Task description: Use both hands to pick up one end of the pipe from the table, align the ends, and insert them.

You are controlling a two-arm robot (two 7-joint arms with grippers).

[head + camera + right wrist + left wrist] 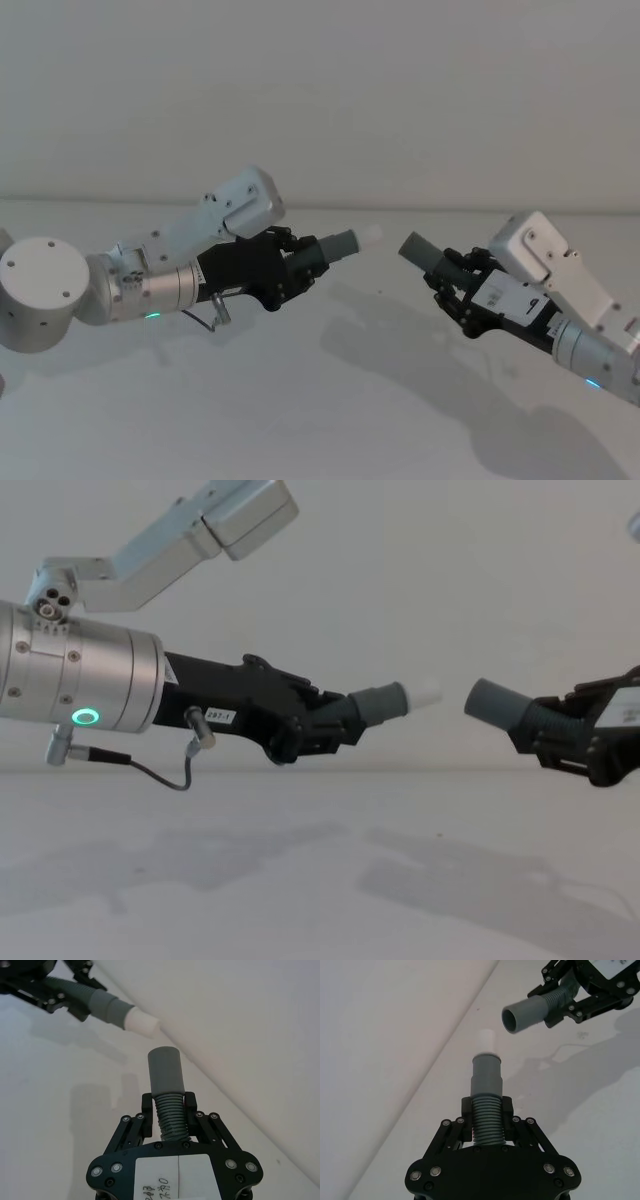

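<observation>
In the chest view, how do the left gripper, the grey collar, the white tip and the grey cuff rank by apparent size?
Largest to smallest:
1. left gripper
2. grey collar and grey cuff: alike, so unranked
3. white tip

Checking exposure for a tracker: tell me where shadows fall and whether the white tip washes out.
Head view: soft arm shadows lie on the table below both grippers; the white tip nearly merges with the pale table. Chest view: faint shadows on the table, tip low in contrast. Right wrist view: tip bright but edged, with grey shadows on the table beside it.
</observation>
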